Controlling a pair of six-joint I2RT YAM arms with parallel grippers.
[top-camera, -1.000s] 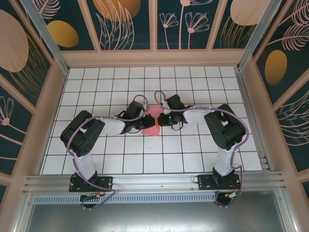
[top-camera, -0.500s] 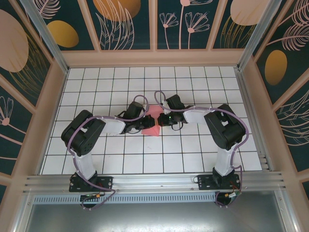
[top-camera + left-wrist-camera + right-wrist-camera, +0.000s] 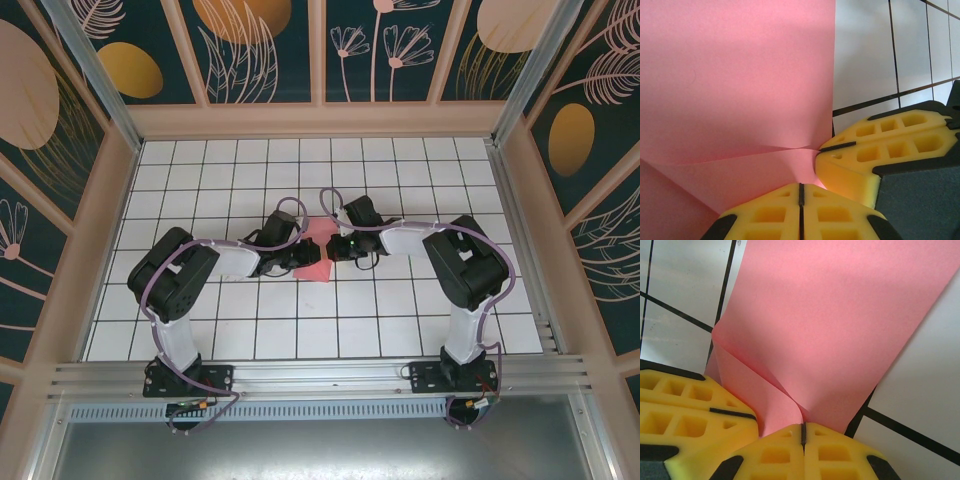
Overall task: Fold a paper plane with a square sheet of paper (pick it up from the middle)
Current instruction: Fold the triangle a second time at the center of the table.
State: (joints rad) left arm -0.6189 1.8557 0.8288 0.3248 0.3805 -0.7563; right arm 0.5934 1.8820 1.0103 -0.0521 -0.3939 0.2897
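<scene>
Pink paper (image 3: 735,75), fanning out ahead, is pinched at one fold by the right fingers, with the left fingers (image 3: 785,212) against the flap, both pairs pressed together, tips adjoining; edges are best kept aligned before creasing against the tabletop (image 3: 400,170).

Square sheet of paper (image 3: 315,255): plain salmon pink, no print, shaded darker pink along its creases. Bench (image 3: 400,180): white square tiles ruled with thin black grid lines. Left claw (image 3: 800,192): bright yellow fingers with a black centre seam, on dark grey-black mounts. Right claw (image 3: 802,432): the same yellow, black seam, black mounts. Left arm (image 3: 175,290) and right arm (image 3: 465,270): black joints, white links, trailing lilac cables (image 3: 288,202). Wall panels (image 3: 410,70): dark teal, drawn over with pale pink line flowers and leaves, plus orange-gold and peach ovals. Frame (image 3: 320,118): pale peach. Near rail (image 3: 320,375): silver-grey metal.
</scene>
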